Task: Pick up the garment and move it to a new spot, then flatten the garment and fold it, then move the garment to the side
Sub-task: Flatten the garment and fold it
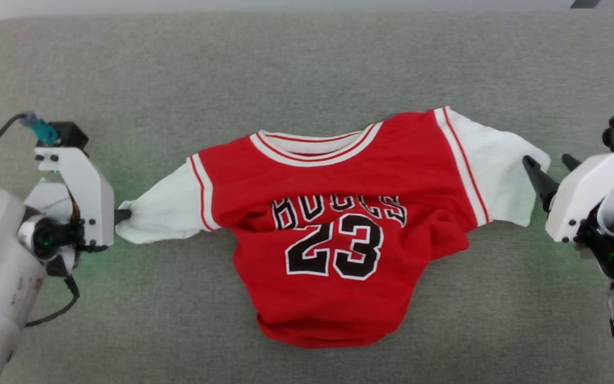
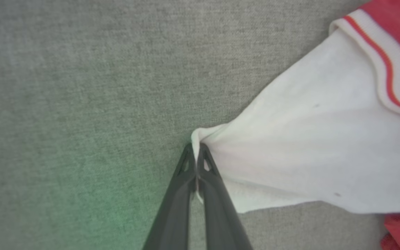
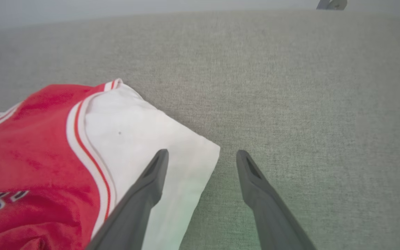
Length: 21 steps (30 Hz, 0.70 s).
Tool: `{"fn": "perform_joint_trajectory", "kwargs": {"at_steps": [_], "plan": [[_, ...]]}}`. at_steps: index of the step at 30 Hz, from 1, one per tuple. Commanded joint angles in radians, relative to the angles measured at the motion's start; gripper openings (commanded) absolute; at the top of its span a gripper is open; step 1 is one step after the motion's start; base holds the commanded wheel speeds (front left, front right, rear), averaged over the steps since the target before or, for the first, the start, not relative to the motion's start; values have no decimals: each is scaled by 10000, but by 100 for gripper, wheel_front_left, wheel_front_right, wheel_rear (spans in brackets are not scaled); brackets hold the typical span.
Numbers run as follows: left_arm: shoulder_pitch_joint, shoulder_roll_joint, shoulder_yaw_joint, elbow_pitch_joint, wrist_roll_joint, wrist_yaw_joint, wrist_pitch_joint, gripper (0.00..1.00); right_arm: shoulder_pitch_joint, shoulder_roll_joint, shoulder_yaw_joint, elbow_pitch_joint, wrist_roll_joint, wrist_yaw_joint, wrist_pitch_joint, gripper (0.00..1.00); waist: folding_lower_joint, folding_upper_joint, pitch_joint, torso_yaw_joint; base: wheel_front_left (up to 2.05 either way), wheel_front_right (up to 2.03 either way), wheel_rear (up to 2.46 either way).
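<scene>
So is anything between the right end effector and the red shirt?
Nothing visible is. The open right end effector sits at the red jersey's white sleeve, one finger over the sleeve's corner, the other over the bare gray fabric surface.

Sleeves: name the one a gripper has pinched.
The left sleeve: the left gripper is shut on its cuff; the right gripper stands open at the right sleeve.

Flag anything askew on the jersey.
The garment isn't flat: its lower body is bunched, and the chest is creased across the lettering above the 23. One white sleeve is stretched to a point, pinched by the left hand.
</scene>
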Motion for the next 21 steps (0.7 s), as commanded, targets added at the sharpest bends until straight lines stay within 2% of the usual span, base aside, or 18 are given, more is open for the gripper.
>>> {"fn": "perform_joint_trajectory", "kwargs": {"at_steps": [1,9,10,11,14,21], "plan": [[135,-334,-197,15,107,-5,-86,0,-376,-72,103,502,225,-15,237,100,0,-1,198,237,0,0,0],[-40,-536,-384,-78,-23,4,-208,0,-1547,-118,294,3239,405,-15,1673,100,0,-1,372,553,0,0,0],[-33,-575,-404,-61,-53,3,-228,0,-1637,-81,362,3489,478,-13,1805,30,0,-1,348,578,0,0,0],[-31,-611,-430,-50,-70,2,-249,0,-1741,-75,424,3708,468,-13,1886,0,0,-1,312,600,0,0,0],[-57,-657,-479,4,-70,-1,-359,0,-2044,-107,611,4043,529,-13,1954,0,0,-1,99,639,0,0,0],[-797,-551,-294,0,92,-8,-968,0,-2801,-485,914,3725,855,-13,1247,0,0,-1,-857,639,0,0,0]]}}
